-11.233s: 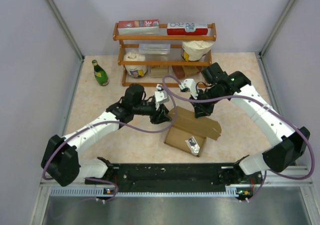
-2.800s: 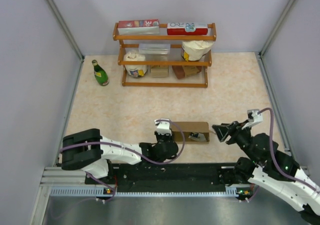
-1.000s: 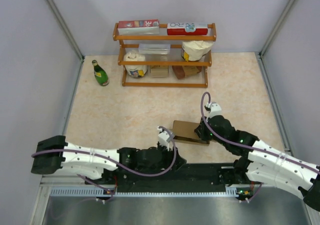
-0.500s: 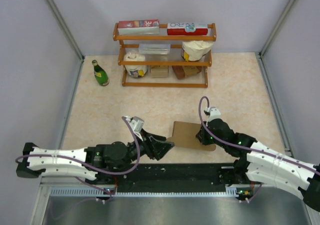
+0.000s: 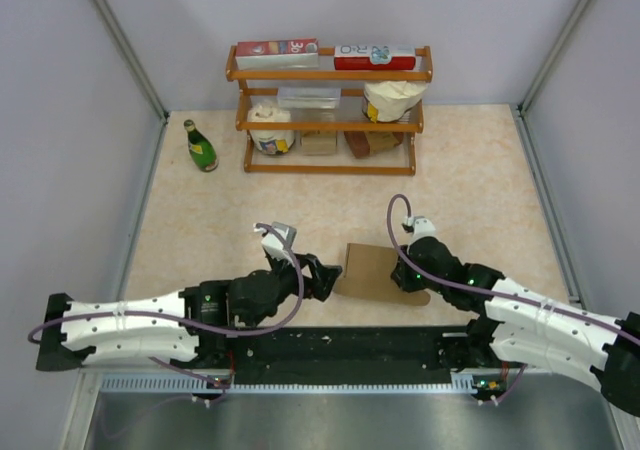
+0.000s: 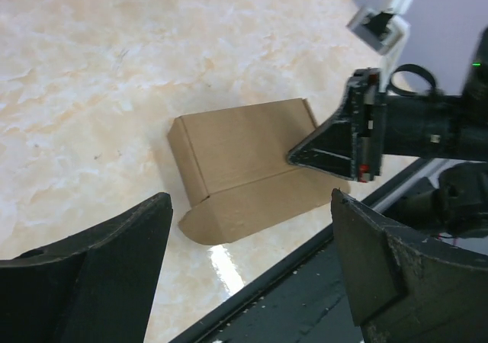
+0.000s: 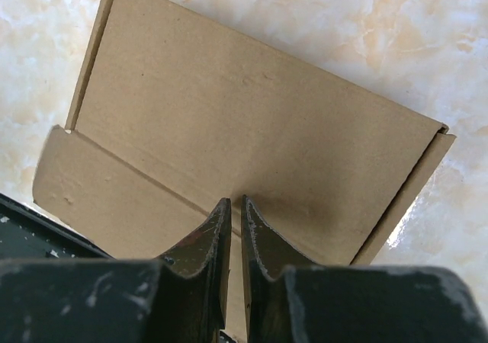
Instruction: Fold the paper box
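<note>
The paper box [image 5: 372,268] lies closed and flat near the table's front edge, plain brown, with a rounded flap sticking out toward the front rail. In the right wrist view the paper box [image 7: 252,122] fills the frame. My right gripper [image 7: 235,202] is shut, its tips down on the lid by the flap's crease. From above, the right gripper [image 5: 405,278] sits at the box's right front part. My left gripper [image 5: 325,278] is open, just left of the box, not touching it. In the left wrist view the paper box [image 6: 244,164] lies ahead of the left gripper [image 6: 252,206].
A wooden shelf [image 5: 330,110] at the back holds red-and-white cartons, white tubs and small brown blocks. A green bottle [image 5: 200,146] stands at the back left. The black base rail [image 5: 340,345] runs just in front of the box.
My left gripper has opened wider and moved up to the box's left edge. The right gripper has come down, still shut, onto the lid, and the box has barely shifted.
</note>
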Robot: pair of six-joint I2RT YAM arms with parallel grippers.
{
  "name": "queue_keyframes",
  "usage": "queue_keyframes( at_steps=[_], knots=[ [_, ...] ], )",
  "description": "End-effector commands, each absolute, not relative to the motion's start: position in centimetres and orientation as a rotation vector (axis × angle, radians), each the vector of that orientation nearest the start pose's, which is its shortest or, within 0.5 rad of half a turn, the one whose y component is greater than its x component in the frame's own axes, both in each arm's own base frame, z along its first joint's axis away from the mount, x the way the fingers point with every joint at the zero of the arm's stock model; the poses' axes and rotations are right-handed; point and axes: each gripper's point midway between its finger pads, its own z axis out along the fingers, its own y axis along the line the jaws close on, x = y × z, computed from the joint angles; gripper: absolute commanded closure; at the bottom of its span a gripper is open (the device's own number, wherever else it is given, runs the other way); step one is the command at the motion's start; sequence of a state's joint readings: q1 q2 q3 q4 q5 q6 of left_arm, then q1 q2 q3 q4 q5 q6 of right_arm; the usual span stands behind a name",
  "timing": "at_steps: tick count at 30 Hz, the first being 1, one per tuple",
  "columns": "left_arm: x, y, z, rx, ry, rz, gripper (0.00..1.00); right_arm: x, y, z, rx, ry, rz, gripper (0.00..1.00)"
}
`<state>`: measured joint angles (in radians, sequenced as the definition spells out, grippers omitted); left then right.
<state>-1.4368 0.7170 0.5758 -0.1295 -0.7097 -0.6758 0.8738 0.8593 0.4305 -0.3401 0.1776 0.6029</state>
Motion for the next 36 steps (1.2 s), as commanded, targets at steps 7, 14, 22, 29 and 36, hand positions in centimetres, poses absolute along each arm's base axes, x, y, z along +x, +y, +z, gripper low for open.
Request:
queue_keyframes(
  at_steps=[7,14,22,29,36],
  knots=[
    [15.5,-28.9,19.4,0.272,1.978,-0.863,0.11,17.5,18.6,8.8,-0.260,2.340,0.493,0.90],
    [16.4,-28.0,18.9,0.247,1.969,-0.870,0.01,19.2,17.5,14.6,-0.124,2.121,0.558,0.59],
    [16.6,-27.3,19.1,0.257,1.941,-0.942,0.01,18.2,14.7,14.2,0.023,2.154,0.528,0.44],
    [17.1,-28.1,18.6,0.320,2.051,-0.830,0.01,15.6,15.1,13.3,-0.020,2.397,0.501,0.41],
    [16.5,-28.8,17.8,0.332,2.071,-0.878,0.01,15.7,15.4,13.6,0.101,2.380,0.557,0.27]
  ],
)
